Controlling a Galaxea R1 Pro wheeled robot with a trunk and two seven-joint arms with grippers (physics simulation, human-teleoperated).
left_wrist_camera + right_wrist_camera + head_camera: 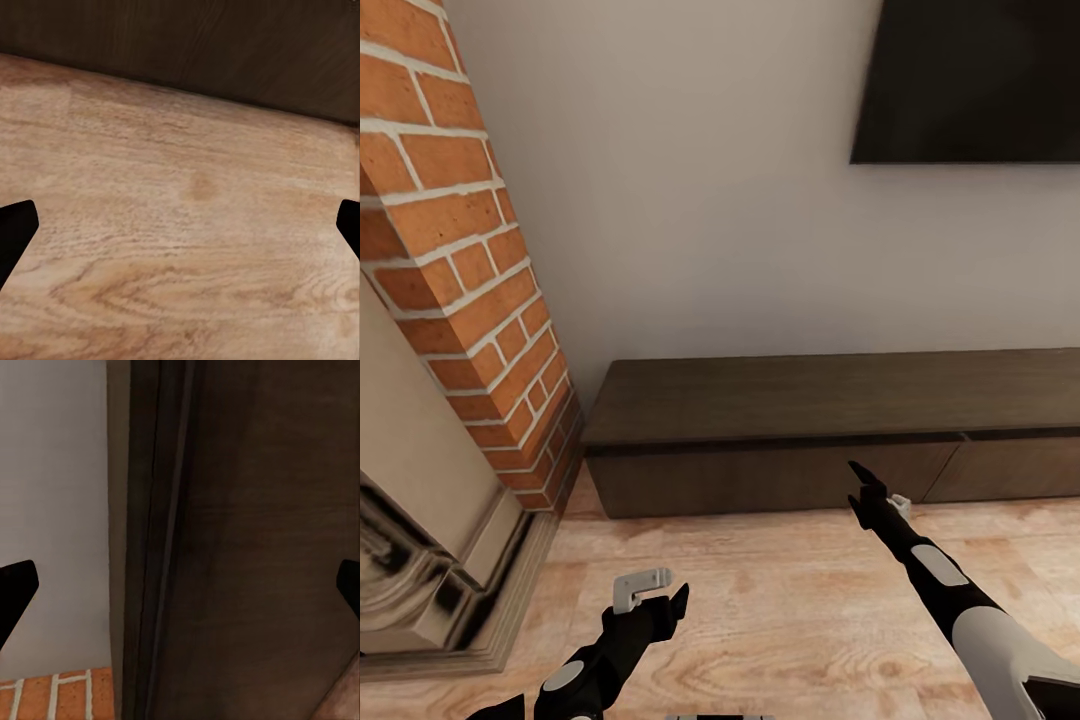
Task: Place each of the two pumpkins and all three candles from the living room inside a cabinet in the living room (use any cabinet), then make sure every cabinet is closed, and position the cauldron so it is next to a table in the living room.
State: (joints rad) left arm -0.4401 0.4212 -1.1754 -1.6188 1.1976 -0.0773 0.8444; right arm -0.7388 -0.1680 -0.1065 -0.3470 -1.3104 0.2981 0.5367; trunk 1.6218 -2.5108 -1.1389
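Note:
The cabinet [810, 400] is a long, low dark-brown unit against the white wall, its drawer fronts flush and shut. My right gripper [870, 490] is open just in front of the left drawer front; the right wrist view looks close along the cabinet [247, 547], with nothing between the fingertips [15, 592]. My left gripper [660, 598] hangs open and empty low over the wood floor [187, 210], short of the cabinet's base. The pumpkins, candles, cauldron and table are out of view.
A red brick chimney [450, 250] and a carved stone fireplace [420, 560] stand close on the left. A black TV [970, 80] hangs on the wall above the cabinet. Light wood floor [780, 600] stretches between me and the cabinet.

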